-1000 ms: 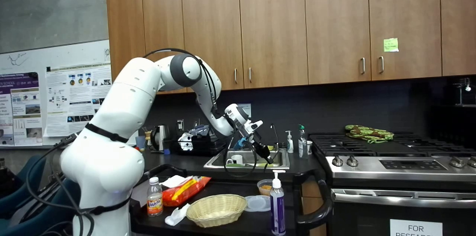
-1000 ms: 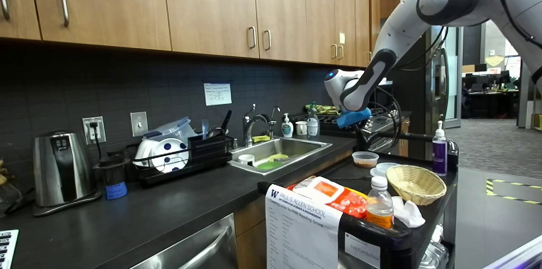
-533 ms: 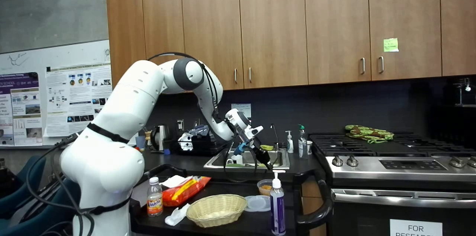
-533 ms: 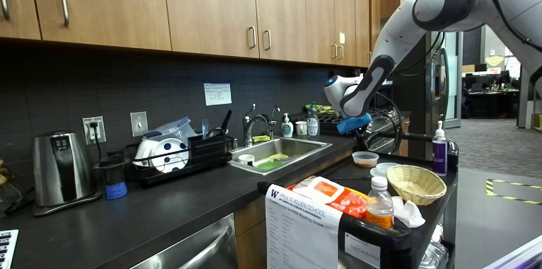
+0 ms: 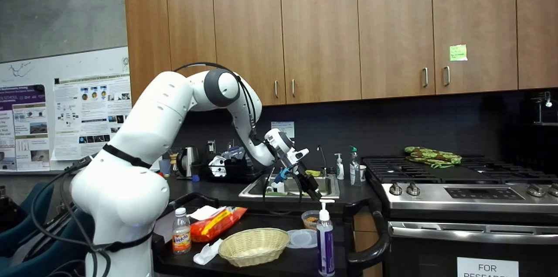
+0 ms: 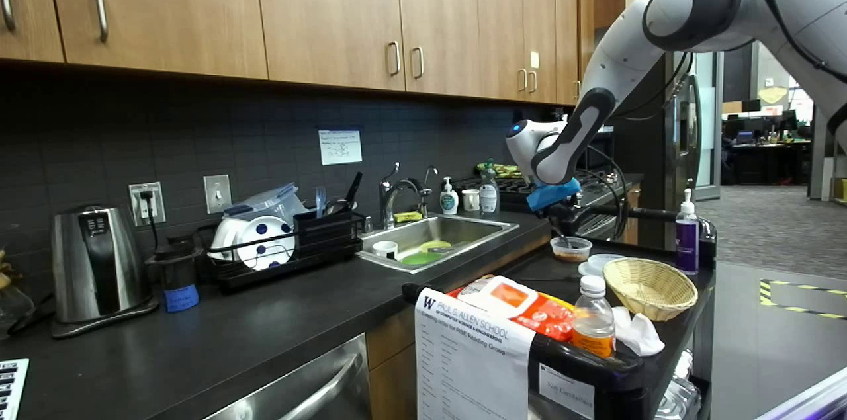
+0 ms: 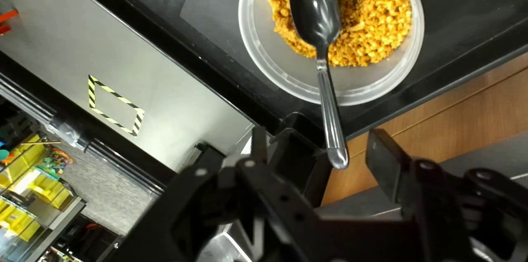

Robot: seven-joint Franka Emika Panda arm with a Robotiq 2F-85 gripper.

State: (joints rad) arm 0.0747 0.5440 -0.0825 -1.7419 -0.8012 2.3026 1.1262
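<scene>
Silvery spoon handle (image 7: 331, 115) points into the spread hand (image 7: 319, 150).

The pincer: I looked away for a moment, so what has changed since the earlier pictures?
The pincer has come down toward the plastic tub, and its jaws have spread, apparently letting go of the spoon, whose end now lies between them, touching neither. The basket, juice bottle and red bag stayed put.
</scene>
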